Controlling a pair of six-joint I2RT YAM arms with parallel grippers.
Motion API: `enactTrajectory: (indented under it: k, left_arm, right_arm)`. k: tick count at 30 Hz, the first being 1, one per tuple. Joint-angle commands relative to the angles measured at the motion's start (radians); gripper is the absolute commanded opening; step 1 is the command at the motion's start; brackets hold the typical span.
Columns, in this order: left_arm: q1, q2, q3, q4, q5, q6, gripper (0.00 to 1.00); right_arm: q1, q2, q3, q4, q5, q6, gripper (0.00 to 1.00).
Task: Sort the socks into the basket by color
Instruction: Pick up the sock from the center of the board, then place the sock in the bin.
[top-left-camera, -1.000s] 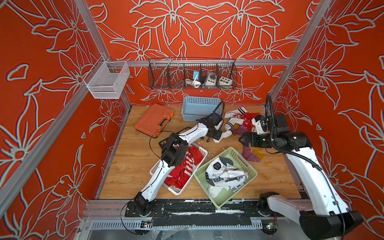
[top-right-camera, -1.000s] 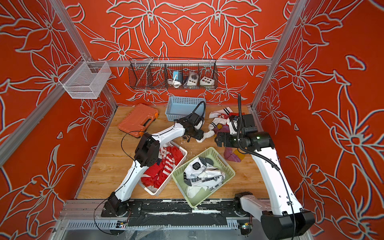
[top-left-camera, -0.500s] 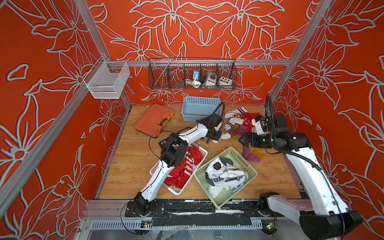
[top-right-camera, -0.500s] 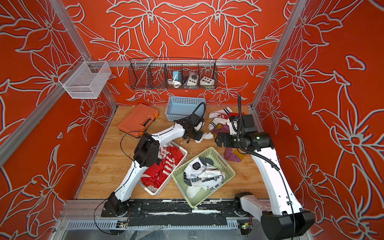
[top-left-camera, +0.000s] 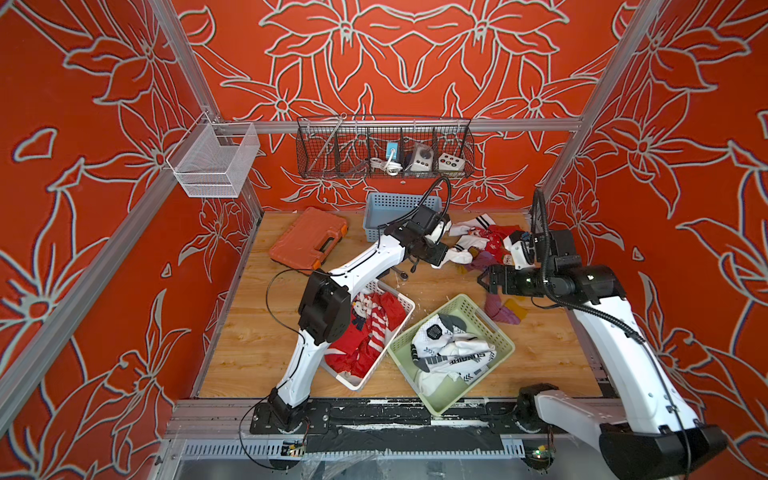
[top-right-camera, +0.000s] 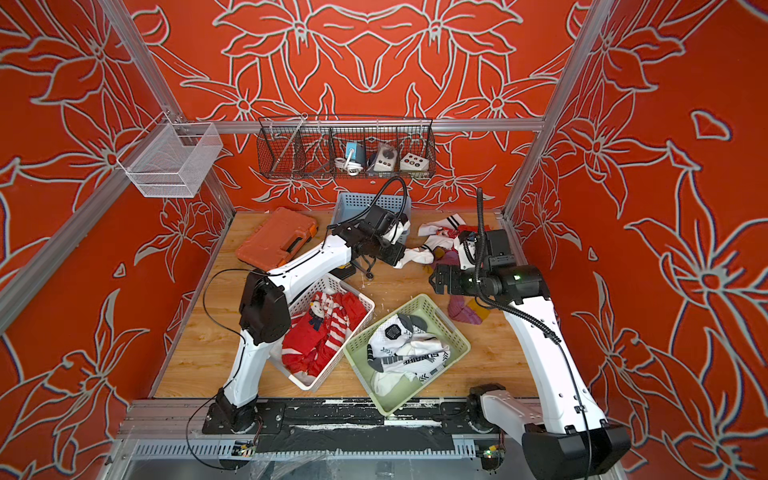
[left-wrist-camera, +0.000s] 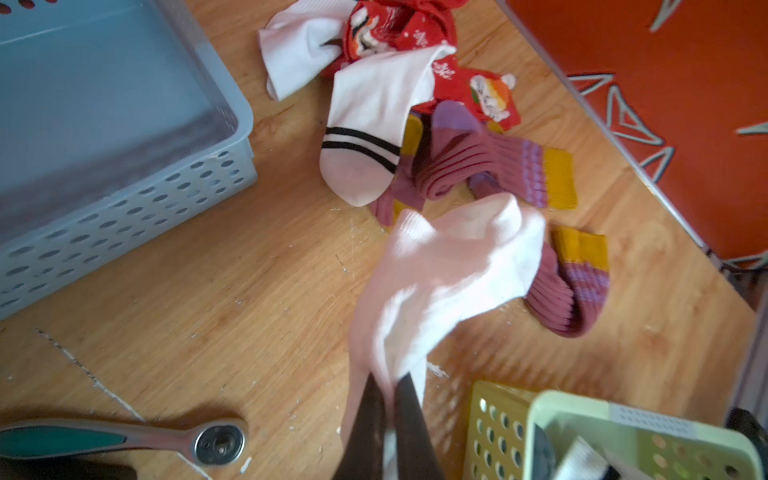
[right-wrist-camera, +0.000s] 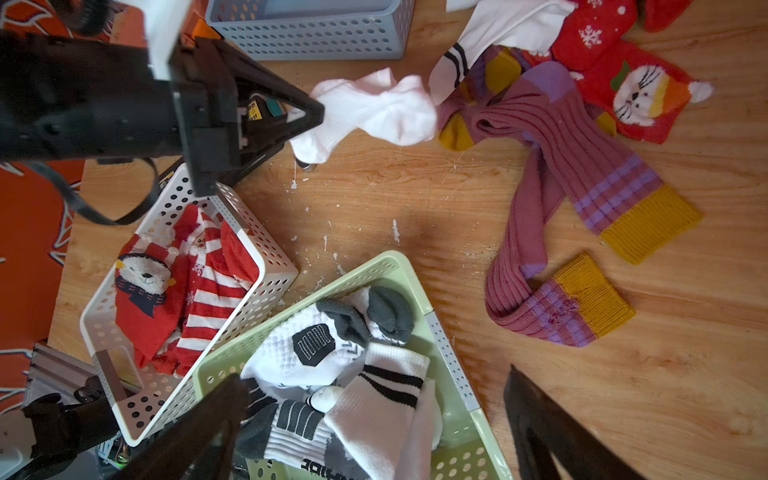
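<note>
The left tool (left-wrist-camera: 387, 380) pinches a plain white sock (left-wrist-camera: 449, 266) over the wooden table (left-wrist-camera: 208, 311), near purple socks (left-wrist-camera: 478, 162)

The white sock (left-wrist-camera: 449, 266) pinched in the left gripper (left-wrist-camera: 388, 380) is soft, matt knit cloth with a fine rib. Just beyond it, the purple socks (left-wrist-camera: 478, 162) are a coarser ribbed knit, and the red socks (left-wrist-camera: 453, 83) look fuzzy. Beneath the gripper, the table (left-wrist-camera: 228, 270) is matt, grained wood flecked with white scuffs. The blue basket (left-wrist-camera: 124, 216), green basket (left-wrist-camera: 573, 415) and white basket (right-wrist-camera: 257, 266) are smooth perforated plastic with a slight sheen. Beside the gripper, the ratchet (left-wrist-camera: 218, 444) has a glossy, polished metal head.
</note>
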Motion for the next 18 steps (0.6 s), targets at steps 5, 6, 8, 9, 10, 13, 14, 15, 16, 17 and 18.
enactTrajectory:
  k: [5, 6, 8, 9, 10, 13, 14, 15, 16, 17, 18]
  left_arm:
    - [-0.03, -0.196, -0.136, -0.074, 0.097, 0.041, 0.0]
    - [-0.036, -0.214, -0.154, -0.085, 0.096, 0.048, 0.0]
    - [-0.059, -0.26, -0.212, -0.098, 0.093, 0.059, 0.0]
    - [-0.067, -0.28, -0.239, -0.098, 0.093, 0.058, 0.0]
    - [-0.078, -0.302, -0.274, -0.094, 0.091, 0.057, 0.0]
    - [-0.116, -0.354, -0.358, -0.091, 0.089, 0.065, 0.0]
    - [-0.127, -0.368, -0.385, -0.087, 0.086, 0.065, 0.0]
    - [-0.135, -0.376, -0.406, -0.087, 0.089, 0.061, 0.0]
    - [-0.141, -0.385, -0.428, -0.086, 0.097, 0.058, 0.0]
    - [-0.148, -0.39, -0.452, -0.083, 0.103, 0.055, 0.0]
    - [-0.152, -0.395, -0.473, -0.078, 0.105, 0.052, 0.0]
  right_arm:
    - [-0.008, 0.005, -0.004, 0.02, -0.02, 0.005, 0.98]
    - [-0.009, 0.004, -0.004, 0.02, -0.019, 0.004, 0.98]
    - [-0.009, 0.005, -0.005, 0.021, -0.018, 0.004, 0.98]
    - [-0.009, 0.004, -0.005, 0.022, -0.018, 0.006, 0.98]
    - [-0.009, 0.004, -0.005, 0.021, -0.016, 0.006, 0.98]
    - [-0.009, 0.003, -0.001, 0.013, -0.011, 0.007, 0.98]
    - [-0.008, 0.002, -0.001, 0.011, -0.011, 0.008, 0.98]
    - [-0.008, 0.0, -0.003, 0.008, -0.009, 0.008, 0.98]
    - [-0.009, -0.002, -0.005, 0.006, -0.008, 0.01, 0.98]
    - [-0.009, -0.002, -0.008, 0.005, -0.007, 0.01, 0.98]
    - [-0.009, -0.004, -0.008, 0.004, -0.006, 0.012, 0.98]
